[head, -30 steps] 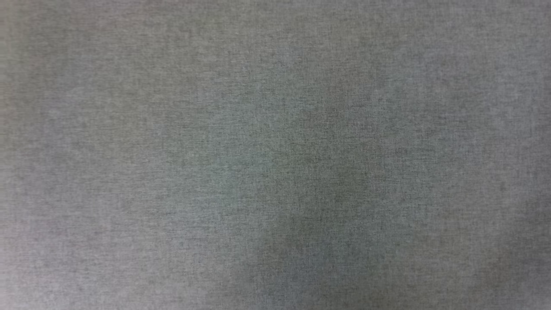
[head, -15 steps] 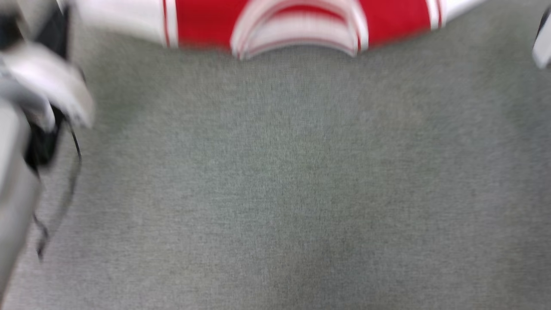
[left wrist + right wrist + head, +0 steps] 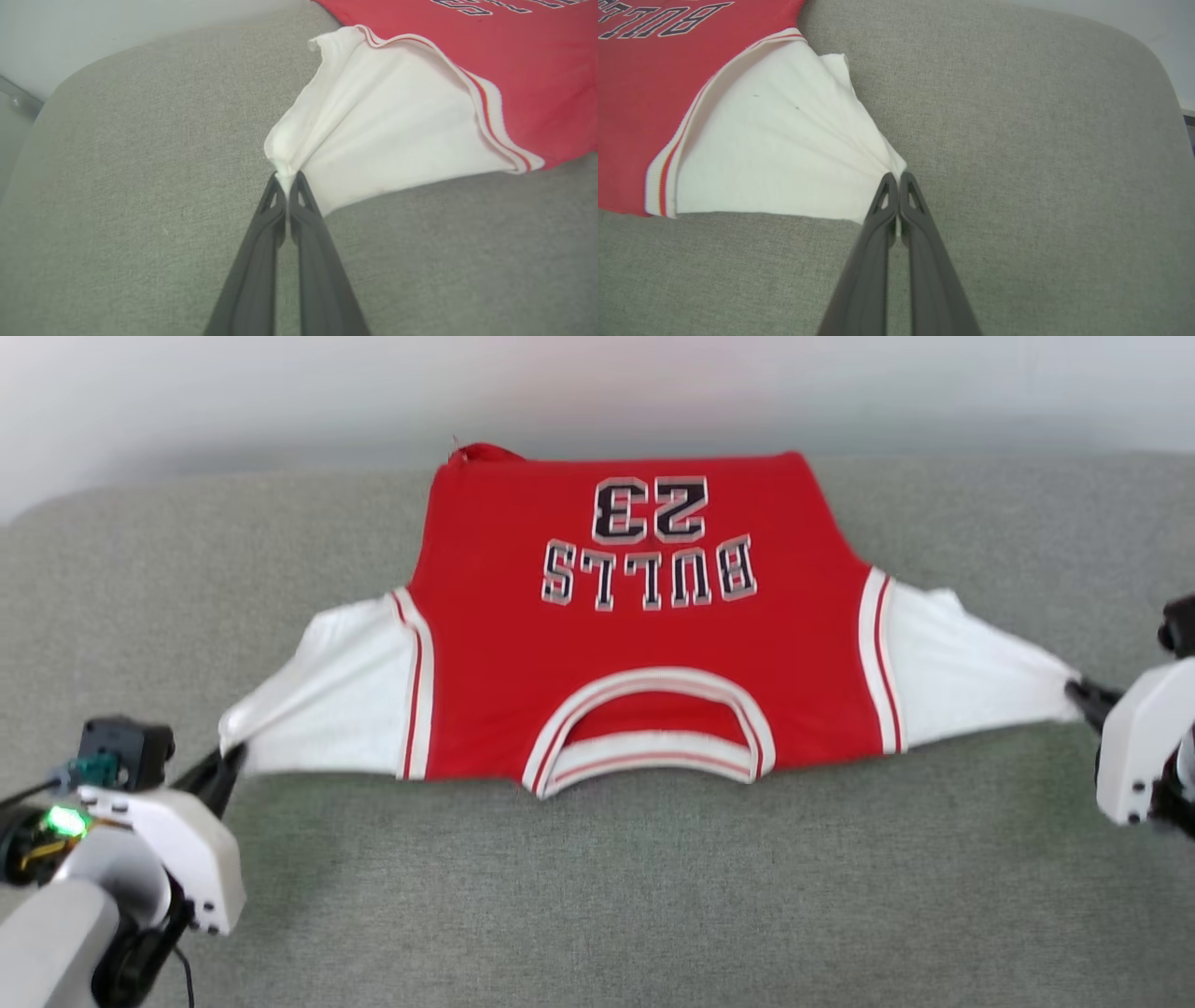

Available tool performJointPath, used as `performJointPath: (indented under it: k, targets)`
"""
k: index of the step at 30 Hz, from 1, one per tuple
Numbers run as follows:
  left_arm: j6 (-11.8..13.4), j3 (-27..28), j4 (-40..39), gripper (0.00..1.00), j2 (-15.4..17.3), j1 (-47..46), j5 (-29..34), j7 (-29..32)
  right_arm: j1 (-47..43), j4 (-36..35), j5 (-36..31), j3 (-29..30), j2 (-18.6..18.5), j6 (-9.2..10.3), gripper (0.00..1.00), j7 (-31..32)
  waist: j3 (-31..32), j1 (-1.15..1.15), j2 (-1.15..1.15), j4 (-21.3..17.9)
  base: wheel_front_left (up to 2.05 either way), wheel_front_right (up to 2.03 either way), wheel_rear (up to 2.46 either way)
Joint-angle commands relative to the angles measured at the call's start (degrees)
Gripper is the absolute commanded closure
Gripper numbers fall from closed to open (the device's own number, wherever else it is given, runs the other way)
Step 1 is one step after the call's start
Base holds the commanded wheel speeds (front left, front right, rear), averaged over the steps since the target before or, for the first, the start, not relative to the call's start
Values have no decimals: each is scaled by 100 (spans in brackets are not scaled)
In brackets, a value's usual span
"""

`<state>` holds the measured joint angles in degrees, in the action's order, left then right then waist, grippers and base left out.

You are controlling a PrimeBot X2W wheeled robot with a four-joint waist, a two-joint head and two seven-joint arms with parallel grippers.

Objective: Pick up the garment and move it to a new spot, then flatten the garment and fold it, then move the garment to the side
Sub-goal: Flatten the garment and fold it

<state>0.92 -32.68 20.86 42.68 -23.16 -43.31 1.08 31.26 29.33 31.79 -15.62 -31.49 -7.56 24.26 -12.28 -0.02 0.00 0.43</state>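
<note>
Garment [image 3: 644, 644]: lies front up, spread flat in the middle of the surface, collar [image 3: 653, 733] toward me, hem at the far edge.
- Body is bright red. Sleeves are white, each joined by a red-and-white striped seam. Collar is ribbed white with a thin red line.
- Print [image 3: 649, 541] reads "BULLS" and "23" in dark letters edged white, upside down from my head.
- Far hem corner on my left [image 3: 476, 453] is bunched up slightly. The rest of the body looks smooth.

Sleeves: both drawn outward into points, the cloth fanning in creases back to the seams.
- Left gripper [image 3: 229, 761]: jaws closed on the tip of the sleeve on my left [image 3: 383, 116], with a small nub of white cloth pinched between the fingertips.
- Right gripper [image 3: 1074, 689]: jaws closed on the tip of the sleeve on my right [image 3: 784, 140], with the sleeve edge caught between the fingertips.
- Green light [image 3: 65, 821] glows on my left wrist.

Surface [image 3: 653, 896]: grey-green woven fabric, slightly mottled, padded-looking. It is bare on every side of the garment. The wrist views show its far corners as rounded.

Room: pale plain wall [image 3: 597, 383] directly behind the surface's far edge. The head view is soft there, so no detail can be made out.
</note>
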Motion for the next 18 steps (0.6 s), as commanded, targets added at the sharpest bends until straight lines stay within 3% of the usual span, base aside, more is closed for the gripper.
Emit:
performJointPath:
  k: [1, 12, 18]
  targets:
    - [106, 47, -142, 100, 163, 319, -123, 120, -298, -118, 111, 96, -152, 14, 100, 133, 268, 2, 0, -32, 0, 0, 0]
    - [786, 69, -1735, 100, 795, 2208, -797, 669, -2199, -1376, 526, 991, -402, 14, 100, 1123, 689, 2, 0, -115, 0, 0, 0]
    - [1007, 8, -2345, 100, 922, 2968, -1245, 948, -3306, -2059, 483, 1679, -200, 13, 100, 1821, 736, 2, 0, -136, 0, 0, 0]
